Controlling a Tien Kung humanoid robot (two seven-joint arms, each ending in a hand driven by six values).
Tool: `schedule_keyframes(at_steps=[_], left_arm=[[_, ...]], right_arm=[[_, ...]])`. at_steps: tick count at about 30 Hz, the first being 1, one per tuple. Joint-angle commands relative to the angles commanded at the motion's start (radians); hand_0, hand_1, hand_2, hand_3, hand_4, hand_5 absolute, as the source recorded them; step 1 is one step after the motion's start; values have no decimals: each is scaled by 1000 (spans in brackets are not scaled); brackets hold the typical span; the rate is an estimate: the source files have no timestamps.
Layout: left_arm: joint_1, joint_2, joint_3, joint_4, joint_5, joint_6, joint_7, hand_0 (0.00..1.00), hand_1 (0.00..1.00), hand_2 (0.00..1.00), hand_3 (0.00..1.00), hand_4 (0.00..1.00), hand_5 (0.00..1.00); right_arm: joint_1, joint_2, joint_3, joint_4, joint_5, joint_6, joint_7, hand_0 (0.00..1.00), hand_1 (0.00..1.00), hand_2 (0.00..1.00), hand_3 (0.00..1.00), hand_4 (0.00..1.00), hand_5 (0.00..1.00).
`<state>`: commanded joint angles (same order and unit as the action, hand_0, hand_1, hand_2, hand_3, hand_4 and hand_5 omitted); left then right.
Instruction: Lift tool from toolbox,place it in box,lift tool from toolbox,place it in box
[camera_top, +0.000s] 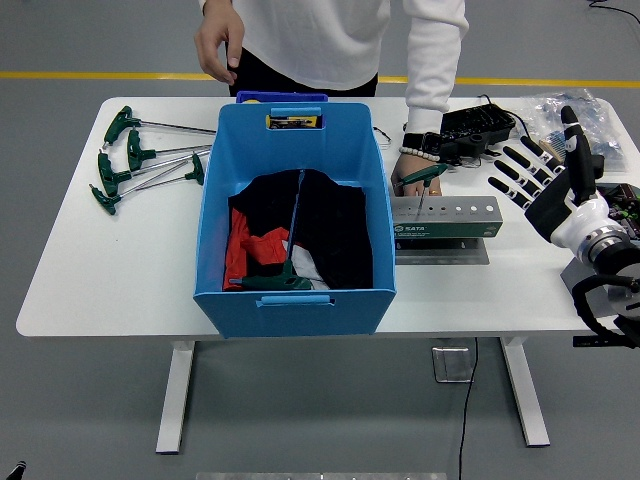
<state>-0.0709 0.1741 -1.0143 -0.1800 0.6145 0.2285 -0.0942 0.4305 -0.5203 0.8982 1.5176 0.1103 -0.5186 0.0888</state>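
A blue plastic box (215, 260) stands at the table's middle with black and red cloth inside. A green T-handle tool (285, 262) lies in it, handle toward the near wall. To the right stands the grey tool holder (446, 217) with one green T-handle tool (421, 178) in its left hole. A person's hand (408, 182) rests on the holder's left end, behind that tool. My right hand (540, 180) hovers right of the holder, fingers spread, holding nothing. The left arm is out of view.
Several green T-handle tools (140, 160) lie at the table's left. A black case (475, 125) and plastic bags (560, 110) sit at the back right. The person's other hand (218, 45) is raised behind the table. A grey block (605, 285) is partly hidden by my right arm.
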Motion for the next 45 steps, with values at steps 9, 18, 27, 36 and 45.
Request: schedule_keyframes(at_steps=[9, 18, 27, 36, 45], left_arm=[[5, 0, -1, 0, 7, 0, 3, 899, 911, 913, 758, 706, 789], [4, 2, 2, 0, 14, 0, 4, 899, 912, 913, 761, 707, 789], [2, 3, 2, 0, 24, -2, 4, 899, 911, 913, 760, 707, 790], [-3, 4, -1, 0, 25, -2, 3, 899, 911, 913, 761, 707, 790], [-2, 3, -1, 0, 20, -2, 1, 899, 911, 913, 760, 708, 791]], right_arm=[[-23, 16, -31, -23, 49, -12, 20, 588, 619, 762, 910, 998, 872], [-35, 47, -63, -14, 90, -17, 31, 590, 625, 762, 914, 998, 891], [-24, 83, -111, -22, 114, -20, 31, 593, 622, 762, 914, 998, 906], [38, 110, -161, -84, 129, 4, 22, 601, 620, 773, 915, 996, 917], [69, 145, -195, -152, 149, 26, 16, 605, 620, 772, 915, 996, 918]])
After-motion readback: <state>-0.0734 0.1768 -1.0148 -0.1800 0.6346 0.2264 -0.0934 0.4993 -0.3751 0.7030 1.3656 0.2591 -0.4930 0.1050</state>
